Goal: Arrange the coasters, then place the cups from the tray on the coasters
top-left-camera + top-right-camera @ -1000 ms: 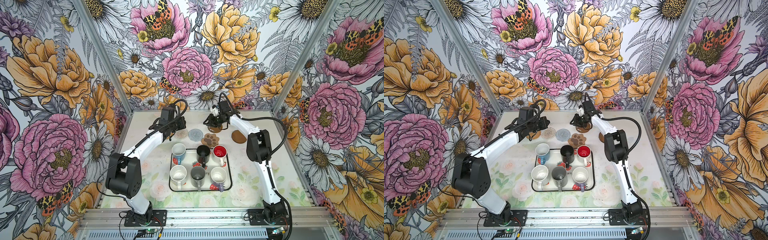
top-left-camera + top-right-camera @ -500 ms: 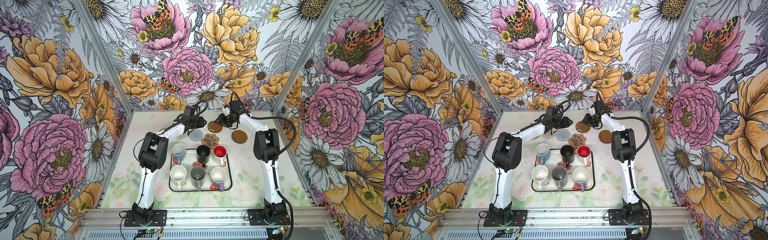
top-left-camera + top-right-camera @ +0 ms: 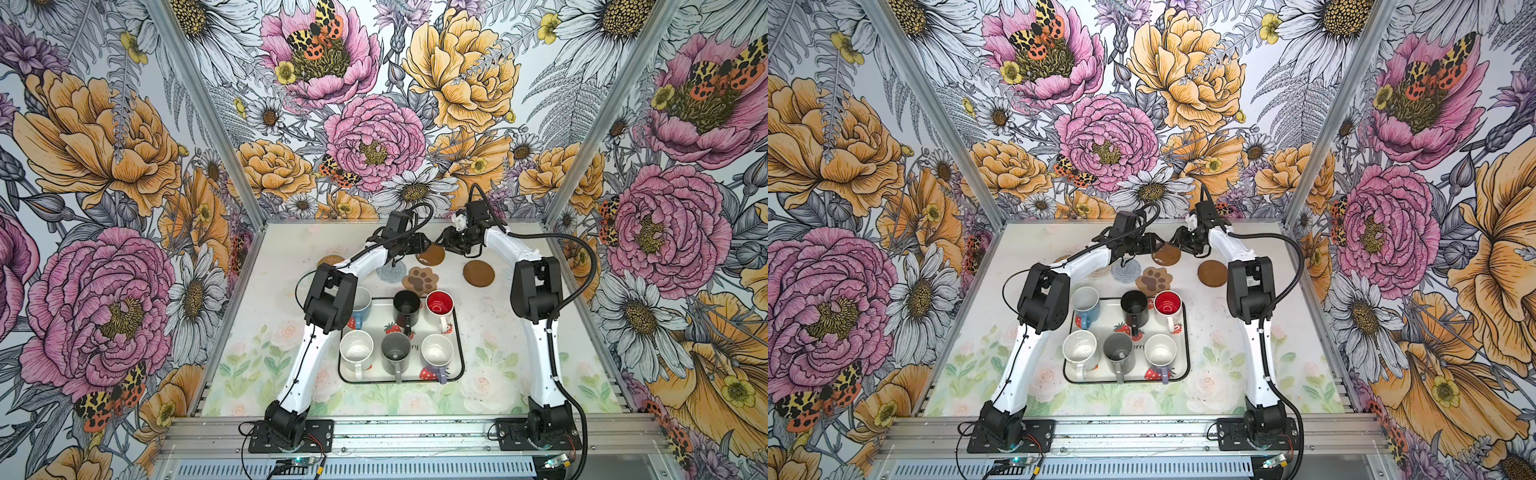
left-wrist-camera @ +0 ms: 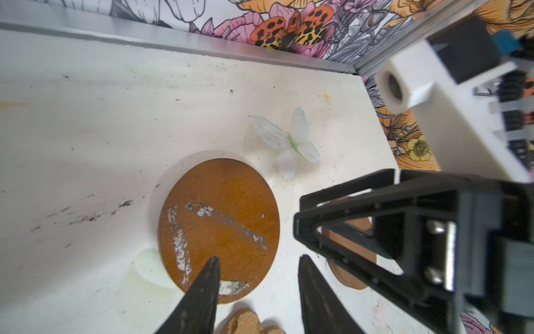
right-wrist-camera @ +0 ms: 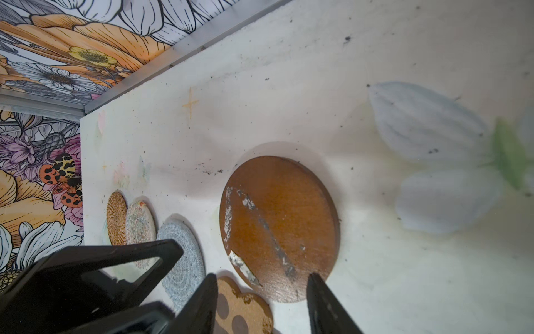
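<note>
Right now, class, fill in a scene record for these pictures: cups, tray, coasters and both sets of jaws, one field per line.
Cups: six, all standing in the tray
Tray: mid table, nearer than the coasters
Coasters: six, lying beyond the tray, none under a cup
Left to right: rattan, whitish, grey-blue, paw, scratched disc, plain disc
Left jaws: open, at the scratched disc's edge
Right jaws: open, at the same disc from the opposite side
Stage: no cup placed yet
</note>
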`<state>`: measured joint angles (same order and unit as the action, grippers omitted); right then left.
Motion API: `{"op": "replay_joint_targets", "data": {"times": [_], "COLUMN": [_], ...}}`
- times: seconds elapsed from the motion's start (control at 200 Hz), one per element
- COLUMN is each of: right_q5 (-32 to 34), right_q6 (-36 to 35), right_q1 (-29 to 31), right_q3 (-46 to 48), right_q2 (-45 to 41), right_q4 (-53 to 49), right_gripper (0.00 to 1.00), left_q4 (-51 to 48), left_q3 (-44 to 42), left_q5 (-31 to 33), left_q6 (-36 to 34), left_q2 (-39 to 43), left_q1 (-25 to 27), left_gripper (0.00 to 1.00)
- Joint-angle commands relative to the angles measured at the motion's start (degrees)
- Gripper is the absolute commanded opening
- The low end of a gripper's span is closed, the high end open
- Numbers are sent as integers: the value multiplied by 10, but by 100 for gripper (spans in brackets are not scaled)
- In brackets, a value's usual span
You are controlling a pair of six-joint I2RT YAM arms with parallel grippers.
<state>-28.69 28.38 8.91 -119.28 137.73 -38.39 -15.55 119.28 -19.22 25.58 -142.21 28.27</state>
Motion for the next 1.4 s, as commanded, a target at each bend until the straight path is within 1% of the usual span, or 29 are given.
{"op": "replay_joint_targets", "data": {"times": [0.0,0.175,0.335,0.585,0.811,0.991,1.271,1.396], "right_q5": [5,6,1,1,-3,-7,-8,8], "right_q6": [-6,-3,1,3,6,6,2,-4], "right_q1": [-5,-12,-18,-21,-21,-21,-21,-21], "right_q3": [6,0,-7,-13,-16,-13,-1,13], "right_q2": [14,29,45,54,59,58,53,40], "right_q4": [1,2,2,1,2,2,2,2], "right_gripper": [53,54,55,55,55,56,55,56], "left_q4": [-18,-22,-38,-52,-58,-79,-79,-79], "left_q3": [22,42,86,127,134,143,163,178], "left_q5": [43,75,77,83,83,106,74,59], "left_q6": [6,10,14,20,18,6,8,5], "left_q2": [-16,-37,-71,-106,-119,-127,-143,-153], "left_q1": [3,3,3,2,2,2,10,18], "left_gripper": [47,48,48,48,48,48,47,46]}}
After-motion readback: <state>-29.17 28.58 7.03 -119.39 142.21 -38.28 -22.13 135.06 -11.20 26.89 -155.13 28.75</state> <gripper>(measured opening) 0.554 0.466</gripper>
